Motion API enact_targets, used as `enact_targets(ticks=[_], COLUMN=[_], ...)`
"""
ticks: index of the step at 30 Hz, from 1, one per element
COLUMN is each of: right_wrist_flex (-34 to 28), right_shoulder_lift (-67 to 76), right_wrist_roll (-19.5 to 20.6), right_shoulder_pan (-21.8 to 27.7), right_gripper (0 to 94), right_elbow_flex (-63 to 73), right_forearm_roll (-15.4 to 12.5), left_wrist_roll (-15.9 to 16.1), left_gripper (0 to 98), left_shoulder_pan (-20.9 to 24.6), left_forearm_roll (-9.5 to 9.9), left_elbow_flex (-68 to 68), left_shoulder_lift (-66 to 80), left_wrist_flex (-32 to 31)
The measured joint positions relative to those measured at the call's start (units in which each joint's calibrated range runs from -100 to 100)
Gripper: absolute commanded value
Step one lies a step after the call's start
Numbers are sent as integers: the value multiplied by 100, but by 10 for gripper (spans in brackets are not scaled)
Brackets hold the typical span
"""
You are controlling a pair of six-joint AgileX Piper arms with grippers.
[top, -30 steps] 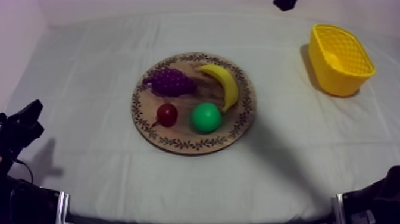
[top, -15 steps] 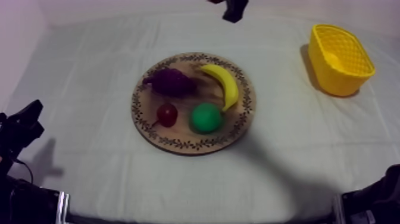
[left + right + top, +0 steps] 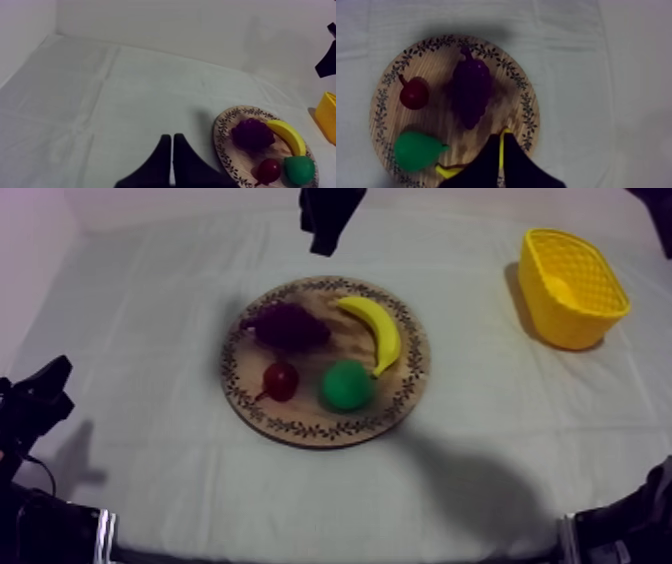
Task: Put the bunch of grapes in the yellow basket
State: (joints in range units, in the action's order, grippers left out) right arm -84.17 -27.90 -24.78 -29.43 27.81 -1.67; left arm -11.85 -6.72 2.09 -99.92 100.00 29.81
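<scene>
Right claw (image 3: pixel 502 137), pinched narrow, hangs over the board (image 3: pixel 443 60) by the grapes (image 3: pixel 471 92) (left claw (image 3: pixel 172 137) likewise narrow).

One each: board (image 3: pixel 300 434), basket (image 3: pixel 566 329), banana (image 3: pixel 377 329), pear (image 3: pixel 346 385), bunch of grapes (image 3: pixel 288 325), small red fruit (image 3: pixel 281 380)

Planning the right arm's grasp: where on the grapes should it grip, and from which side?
Likely best: grip the grapes across their wide middle, coming straight down from above. The bunch lies flat on the board, and bare wood shows along both long sides, toward the small red fruit and the rim.
</scene>
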Motion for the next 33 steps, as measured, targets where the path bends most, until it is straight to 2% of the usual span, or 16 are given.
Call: enact_targets(ticks=[4, 7, 13, 18, 22, 27, 33], right_wrist_flex=[-125, -144, -210, -268, -321, -326, -330], right_shoulder_lift=[-314, -482, -680, -770, -808, -845, -943], right_wrist_roll=[45, 61, 86, 0, -39, -122, -171], right_shoulder_pan=[16, 9, -18, -5, 12, 42, 75], right_gripper=[8, 58, 224, 434, 549, 620, 649], right_elbow_flex=[286, 387, 430, 513, 527, 541, 627], right_forearm_roll=[-67, -92, -92, -216, -252, -331, -445], left_wrist_roll=[0, 0, 0, 0, 0, 0, 0], left_gripper=[1, 1, 1, 1, 1, 1, 1], left_shoulder_pan=[0, 0, 0, 0, 0, 0, 0], left_forearm_roll=[0, 0, 0, 0, 0, 0, 0], left_elbow_flex=[0, 0, 0, 0, 0, 0, 0], left_shoulder_lift=[0, 0, 0, 0, 0, 0, 0], left_wrist_flex=[0, 0, 0, 0, 0, 0, 0])
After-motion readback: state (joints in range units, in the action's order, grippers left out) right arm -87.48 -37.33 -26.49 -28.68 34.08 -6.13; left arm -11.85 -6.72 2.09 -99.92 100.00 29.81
